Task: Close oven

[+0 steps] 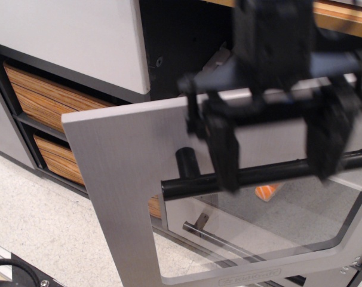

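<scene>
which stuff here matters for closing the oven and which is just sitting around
Matters for the job:
oven door, partly raised
black bar handle
gripper, blurred, fingers spread across the handle

Just sitting around:
wood-grain drawers
small orange thing seen through the window
speckled floor

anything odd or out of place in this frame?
Nothing damaged or spilled. The oven door is only partly raised, its top edge well short of the cabinet. A small orange object shows through the window; what it is isn't clear. The gripper is motion-blurred, fingers spread by the bar handle.
</scene>
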`<action>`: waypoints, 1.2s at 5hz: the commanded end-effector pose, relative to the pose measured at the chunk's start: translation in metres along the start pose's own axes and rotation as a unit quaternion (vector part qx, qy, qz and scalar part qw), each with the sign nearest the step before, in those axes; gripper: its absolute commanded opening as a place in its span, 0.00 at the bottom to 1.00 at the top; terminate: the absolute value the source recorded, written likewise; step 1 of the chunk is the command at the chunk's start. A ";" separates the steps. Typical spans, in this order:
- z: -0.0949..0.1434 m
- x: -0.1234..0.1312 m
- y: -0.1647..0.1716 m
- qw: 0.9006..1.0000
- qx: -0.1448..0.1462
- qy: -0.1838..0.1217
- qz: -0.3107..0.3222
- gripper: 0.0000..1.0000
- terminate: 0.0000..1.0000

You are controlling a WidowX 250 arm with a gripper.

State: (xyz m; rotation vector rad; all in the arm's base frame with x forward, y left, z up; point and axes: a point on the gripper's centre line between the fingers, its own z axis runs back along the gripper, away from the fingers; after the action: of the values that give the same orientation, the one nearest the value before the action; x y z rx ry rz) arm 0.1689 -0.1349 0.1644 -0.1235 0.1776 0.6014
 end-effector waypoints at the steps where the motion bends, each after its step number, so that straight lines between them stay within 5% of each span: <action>1: -0.050 -0.020 -0.021 0.998 0.016 -0.029 -0.054 1.00 0.00; 3: -0.097 0.001 -0.020 0.996 0.047 -0.052 -0.050 1.00 0.00; 6: -0.087 0.042 -0.015 0.996 0.036 -0.076 -0.019 1.00 0.00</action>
State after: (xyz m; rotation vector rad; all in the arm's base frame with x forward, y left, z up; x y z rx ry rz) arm 0.1917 -0.1386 0.0601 0.0178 0.0749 0.5677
